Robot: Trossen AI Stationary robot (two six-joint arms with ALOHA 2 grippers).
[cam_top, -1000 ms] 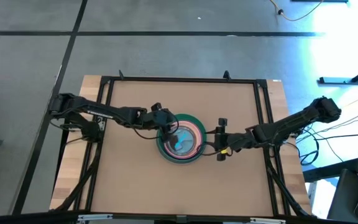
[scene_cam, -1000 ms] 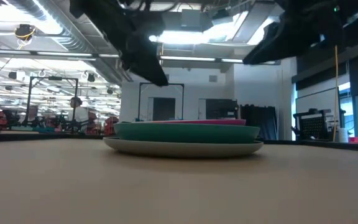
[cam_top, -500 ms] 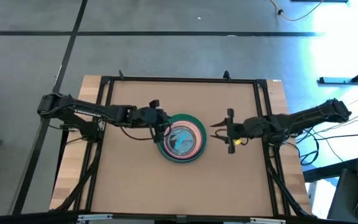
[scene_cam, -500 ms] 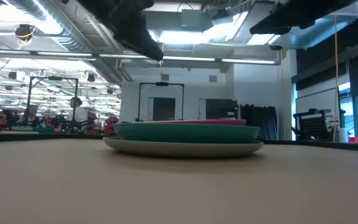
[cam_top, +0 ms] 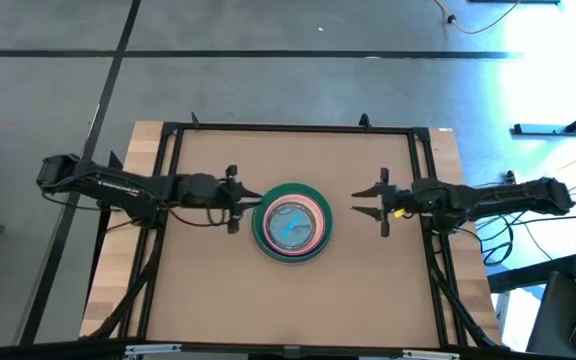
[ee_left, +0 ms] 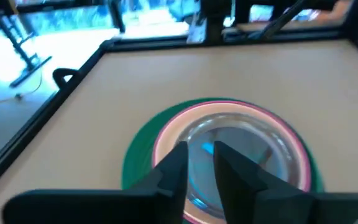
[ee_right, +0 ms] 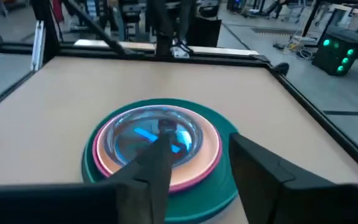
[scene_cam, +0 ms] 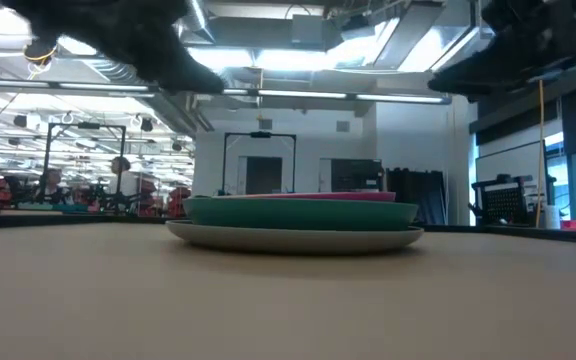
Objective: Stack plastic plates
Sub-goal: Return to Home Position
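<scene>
The plastic plates stand in one stack point(cam_top: 291, 222) at the middle of the table: a grey plate at the bottom point(scene_cam: 293, 238), a teal one on it point(scene_cam: 300, 213), pink and magenta rims above, a light blue plate on top point(ee_right: 151, 134) point(ee_left: 244, 146). My left gripper point(cam_top: 240, 200) hovers left of the stack, its fingers slightly apart point(ee_left: 197, 163). My right gripper point(cam_top: 360, 202) hovers right of the stack, open point(ee_right: 197, 158). Neither holds anything.
A black frame point(cam_top: 298, 128) runs round the brown table top point(cam_top: 298, 300). Bare table lies on every side of the stack. Beyond the far edge the low view shows a lit workshop room with racks and a doorway point(scene_cam: 258, 160).
Both arms have drawn back from the stack and risen. My left gripper moved from over the stack's left rim toward the table's left edge. My right gripper moved from beside the stack's right rim toward the right edge. The stack has stayed still.
</scene>
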